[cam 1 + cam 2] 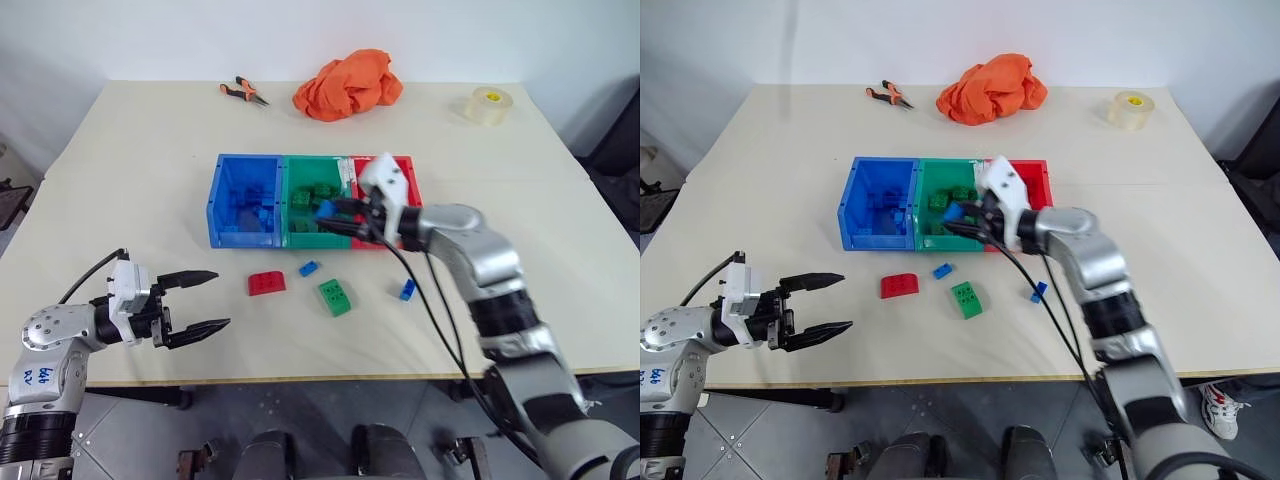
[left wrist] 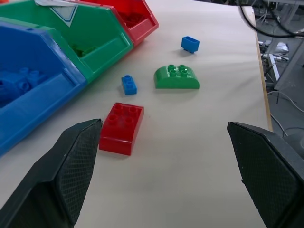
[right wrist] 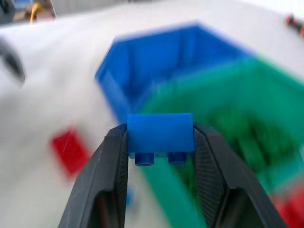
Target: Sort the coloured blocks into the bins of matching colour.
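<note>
The blue bin (image 1: 228, 205), green bin (image 1: 300, 180) and red bin (image 1: 408, 172) stand joined in a row mid-table. My right gripper (image 1: 335, 215) hangs over the green bin's front, shut on a blue block (image 3: 160, 133). On the table in front of the bins lie a red block (image 1: 266, 283), a small blue block (image 1: 309, 268), a green block (image 1: 335, 297) and another blue block (image 1: 407, 290). My left gripper (image 1: 205, 300) stands open near the table's front left, pointing towards the red block (image 2: 121, 127), nothing between its fingers.
An orange cloth (image 1: 347, 85), pliers (image 1: 243, 93) and a roll of tape (image 1: 489, 106) lie along the far side. Blue and green blocks lie inside the blue and green bins. The table's front edge (image 1: 300, 378) runs just in front of the left gripper.
</note>
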`<state>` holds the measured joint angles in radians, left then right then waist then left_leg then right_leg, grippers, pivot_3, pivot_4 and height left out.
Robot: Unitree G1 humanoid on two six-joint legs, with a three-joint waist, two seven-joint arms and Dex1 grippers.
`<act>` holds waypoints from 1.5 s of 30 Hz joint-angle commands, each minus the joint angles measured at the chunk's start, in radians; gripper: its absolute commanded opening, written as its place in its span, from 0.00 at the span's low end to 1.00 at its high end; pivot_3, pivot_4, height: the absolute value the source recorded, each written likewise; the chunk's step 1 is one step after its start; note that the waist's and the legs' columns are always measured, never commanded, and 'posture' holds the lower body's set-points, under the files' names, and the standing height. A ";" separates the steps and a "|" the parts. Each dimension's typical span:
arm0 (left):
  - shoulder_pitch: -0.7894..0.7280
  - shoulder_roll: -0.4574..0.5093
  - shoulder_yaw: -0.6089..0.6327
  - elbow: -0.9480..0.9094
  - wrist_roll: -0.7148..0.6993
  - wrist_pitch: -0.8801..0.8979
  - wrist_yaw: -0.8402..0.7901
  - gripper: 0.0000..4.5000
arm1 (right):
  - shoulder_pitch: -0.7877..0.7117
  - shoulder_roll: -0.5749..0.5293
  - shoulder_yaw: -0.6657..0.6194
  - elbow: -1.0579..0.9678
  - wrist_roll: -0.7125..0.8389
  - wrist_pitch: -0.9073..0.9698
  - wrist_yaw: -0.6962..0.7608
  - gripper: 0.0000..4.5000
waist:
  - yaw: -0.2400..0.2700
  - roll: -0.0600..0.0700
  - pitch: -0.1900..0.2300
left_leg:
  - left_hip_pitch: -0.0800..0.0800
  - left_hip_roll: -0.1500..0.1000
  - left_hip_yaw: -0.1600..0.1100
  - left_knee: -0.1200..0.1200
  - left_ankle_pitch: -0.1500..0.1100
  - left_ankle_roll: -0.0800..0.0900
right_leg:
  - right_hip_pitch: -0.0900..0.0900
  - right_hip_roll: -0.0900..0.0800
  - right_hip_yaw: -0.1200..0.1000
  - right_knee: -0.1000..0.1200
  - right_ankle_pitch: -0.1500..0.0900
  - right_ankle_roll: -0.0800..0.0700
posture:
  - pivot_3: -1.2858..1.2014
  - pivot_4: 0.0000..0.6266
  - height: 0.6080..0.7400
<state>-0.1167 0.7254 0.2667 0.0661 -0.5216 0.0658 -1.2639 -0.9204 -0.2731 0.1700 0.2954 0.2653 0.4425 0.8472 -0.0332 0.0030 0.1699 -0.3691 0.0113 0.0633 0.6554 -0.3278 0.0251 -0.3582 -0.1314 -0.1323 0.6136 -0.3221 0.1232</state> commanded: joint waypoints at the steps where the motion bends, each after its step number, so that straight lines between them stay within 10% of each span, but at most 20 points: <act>1: 0.014 0.000 0.017 -0.031 -0.008 -0.009 0.016 1.00 | -0.112 0.091 -0.009 0.169 -0.039 -0.129 -0.047 0.32 | 0.001 -0.001 0.000 | 0.000 0.000 -0.001 0.000 0.000 0.000 | 0.000 0.000 0.000 0.000 0.000 0.000 | 0.52 0.24 1.00; 10: 0.042 -0.015 0.021 -0.067 -0.012 -0.011 0.066 1.00 | -0.323 0.281 -0.037 0.588 -0.112 -0.355 -0.124 0.32 | -0.007 -0.001 -0.001 | 0.000 0.000 -0.004 0.001 0.000 0.000 | -0.001 0.000 0.003 0.006 0.000 0.000 | 0.52 0.24 1.00; 18: 0.037 -0.027 0.016 -0.063 -0.007 -0.020 0.090 1.00 | -0.394 0.312 -0.091 0.753 -0.150 -0.504 -0.205 0.92 | -0.023 -0.001 0.000 | 0.000 0.000 -0.007 0.001 0.000 -0.001 | -0.001 0.001 0.006 0.007 0.000 0.000 | 0.52 0.24 1.00; 22: 0.024 -0.031 0.008 -0.053 -0.008 -0.022 0.088 1.00 | -0.338 0.260 -0.098 0.661 -0.139 -0.532 -0.085 0.92 | -0.023 -0.001 0.000 | 0.000 0.000 -0.007 0.000 0.000 -0.001 | -0.001 0.001 0.006 0.007 0.000 0.000 | 0.52 0.24 1.00; 35: 0.012 0.004 0.044 0.026 -0.031 -0.045 -0.006 1.00 | 0.233 -0.282 -0.148 -0.135 0.021 -0.194 0.336 0.92 | 0.004 -0.001 0.000 | -0.001 0.001 -0.006 0.000 0.000 -0.001 | 0.003 0.000 0.011 -0.003 0.000 0.000 | 0.52 0.24 1.00; 45: 0.005 0.002 0.061 0.119 -0.022 -0.080 -0.072 1.00 | 0.630 -0.664 -0.281 -0.227 0.011 -0.159 0.406 0.92 | 0.006 -0.002 0.000 | 0.001 0.002 0.003 -0.002 0.001 0.001 | 0.006 -0.002 0.003 -0.014 0.000 0.000 | 0.52 0.24 1.00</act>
<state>-0.1053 0.7252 0.3133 0.1809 -0.5304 0.0003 -1.3272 -0.2917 -0.9222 -0.0869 0.1106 0.2658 0.2867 1.2545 -0.0273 0.0015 0.1696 -0.3678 0.0133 0.0673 0.6534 -0.3272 0.0259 -0.3522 -0.1334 -0.1295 0.5990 -0.3220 0.1232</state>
